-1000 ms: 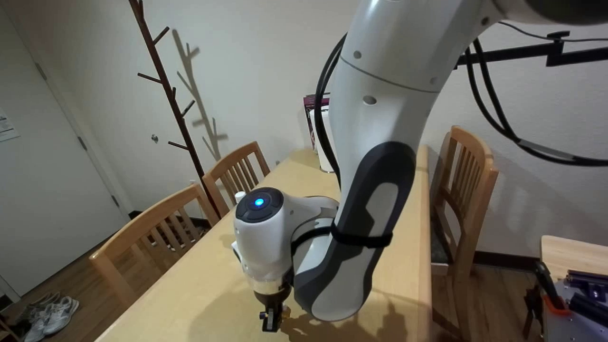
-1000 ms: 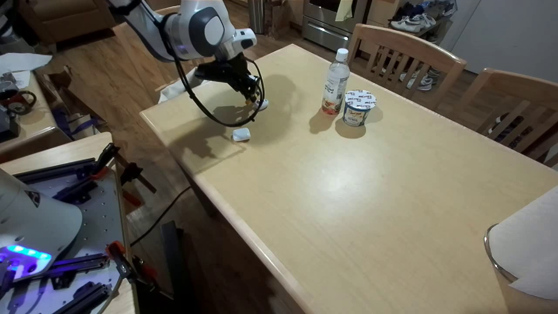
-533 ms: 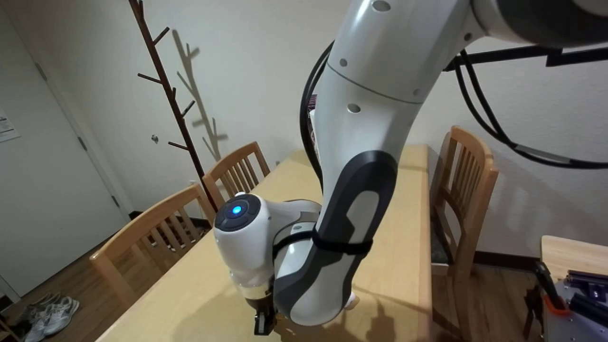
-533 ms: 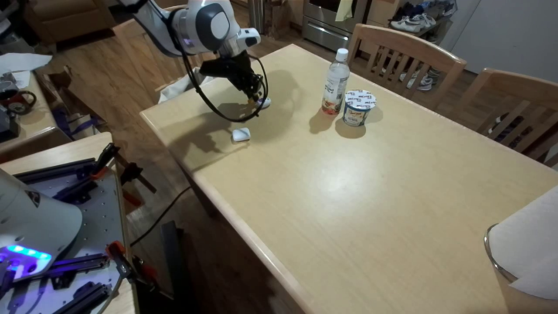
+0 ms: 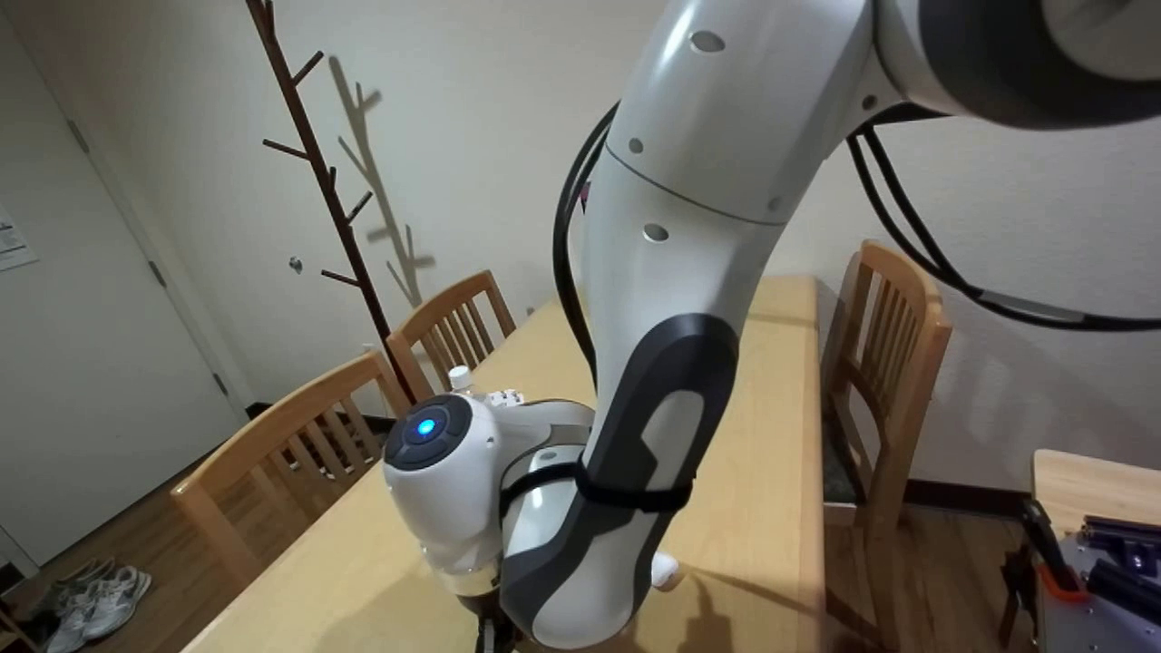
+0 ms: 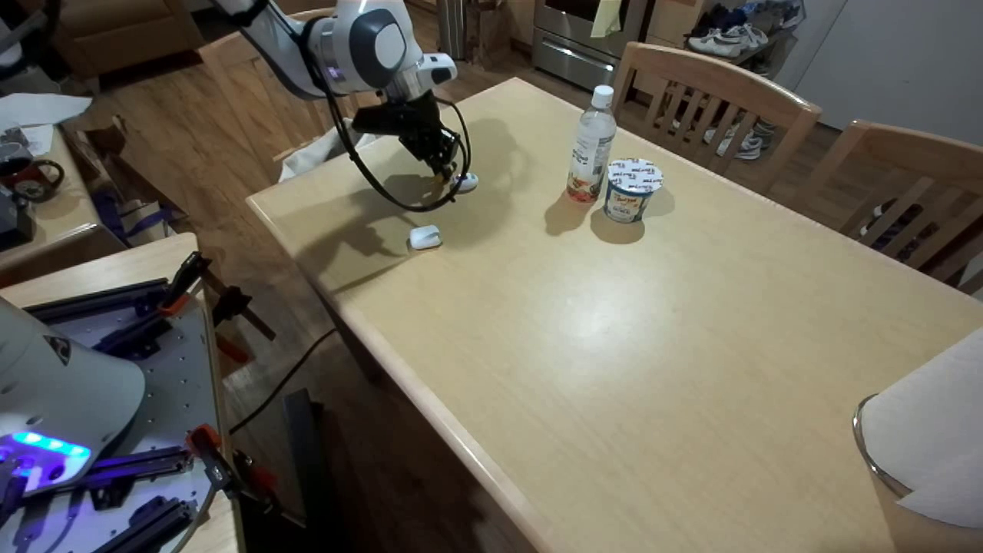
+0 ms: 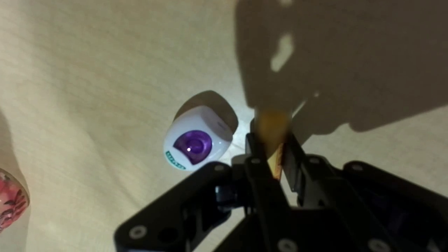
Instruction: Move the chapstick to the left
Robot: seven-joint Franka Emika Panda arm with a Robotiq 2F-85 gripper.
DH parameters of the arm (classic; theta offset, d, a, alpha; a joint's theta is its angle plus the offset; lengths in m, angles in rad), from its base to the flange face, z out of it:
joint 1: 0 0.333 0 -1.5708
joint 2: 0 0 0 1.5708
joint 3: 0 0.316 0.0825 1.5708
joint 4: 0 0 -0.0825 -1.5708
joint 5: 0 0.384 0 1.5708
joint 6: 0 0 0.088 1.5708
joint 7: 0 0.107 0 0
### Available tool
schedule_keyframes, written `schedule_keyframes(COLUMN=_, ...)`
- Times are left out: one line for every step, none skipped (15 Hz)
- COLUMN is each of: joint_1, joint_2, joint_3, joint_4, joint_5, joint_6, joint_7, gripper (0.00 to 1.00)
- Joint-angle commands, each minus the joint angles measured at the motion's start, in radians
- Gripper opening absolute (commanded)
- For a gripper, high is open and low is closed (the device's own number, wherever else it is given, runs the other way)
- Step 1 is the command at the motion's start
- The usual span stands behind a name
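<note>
One chapstick [image 7: 273,129] sits pinched in the gripper [image 5: 494,637], shifted slightly left in an exterior view; carrying seems underway.

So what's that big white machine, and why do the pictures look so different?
That's a robot arm. The wide pictures look at it from outside, from two places; the close-up comes from the arm itself, looking down.

On the table are a bottle with a white cap, a printed cup, a small white block, a white gadget with a purple middle, and a white paper roll.

The black part that grabs is the end effector. It seems to be pinching the chapstick, a little orange-yellow tube that's blurry so close up.
</note>
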Motion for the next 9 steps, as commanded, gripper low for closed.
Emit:
schedule_keyframes(joint_1=-0.017, joint_2=0.028, joint_3=0.019, joint_4=0.042, joint_5=0.016, joint_6=-0.052, joint_7=-0.026, gripper=0.44)
schedule_keyframes(joint_1=-0.021, joint_2=0.029, joint_3=0.024, joint_4=0.045, joint_5=0.02, joint_6=-0.057, joint_7=-0.027, gripper=0.5)
schedule_keyframes(joint_1=-0.022, joint_2=0.03, joint_3=0.023, joint_4=0.049, joint_5=0.018, joint_6=-0.064, joint_7=-0.027, gripper=0.55)
schedule_keyframes(joint_1=-0.02, joint_2=0.031, joint_3=0.02, joint_4=0.054, joint_5=0.015, joint_6=-0.071, joint_7=-0.02, gripper=0.63)
schedule_keyframes(joint_1=-0.02, joint_2=0.032, joint_3=0.02, joint_4=0.058, joint_5=0.015, joint_6=-0.077, joint_7=-0.018, gripper=0.68)
schedule_keyframes(joint_1=-0.014, joint_2=0.032, joint_3=0.012, joint_4=0.063, joint_5=0.007, joint_6=-0.082, joint_7=-0.01, gripper=0.74)
schedule_keyframes(joint_1=-0.015, joint_2=0.033, joint_3=0.013, joint_4=0.065, joint_5=0.007, joint_6=-0.083, joint_7=-0.01, gripper=0.82)
schedule_keyframes(joint_1=-0.013, joint_2=0.033, joint_3=0.011, joint_4=0.065, joint_5=0.004, joint_6=-0.082, joint_7=-0.008, gripper=0.87)
schedule_keyframes(joint_1=-0.015, joint_2=0.032, joint_3=0.012, joint_4=0.065, joint_5=0.005, joint_6=-0.083, joint_7=-0.011, gripper=0.95)
